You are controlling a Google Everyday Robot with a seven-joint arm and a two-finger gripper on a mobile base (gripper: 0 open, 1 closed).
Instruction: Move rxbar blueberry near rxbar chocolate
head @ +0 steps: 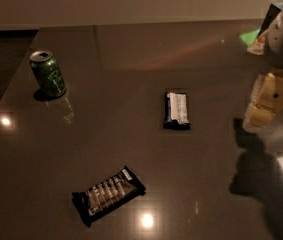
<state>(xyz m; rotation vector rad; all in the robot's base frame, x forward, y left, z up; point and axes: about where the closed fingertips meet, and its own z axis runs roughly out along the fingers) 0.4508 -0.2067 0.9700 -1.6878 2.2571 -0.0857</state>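
Observation:
The rxbar blueberry [177, 110], a small dark bar with a solid white panel, lies flat near the middle of the dark table [206, 184]. The rxbar chocolate [108, 194], a longer black bar with pale text stripes and a small white corner tag, lies at the front left, tilted. My gripper [261, 106] hangs at the right edge of the view, above the table and well to the right of the blueberry bar, holding nothing.
A green soda can [48, 73] stands upright at the back left. A bag or packet with a green patch [261, 36] sits at the back right behind my arm. The table's left edge runs diagonally near the can.

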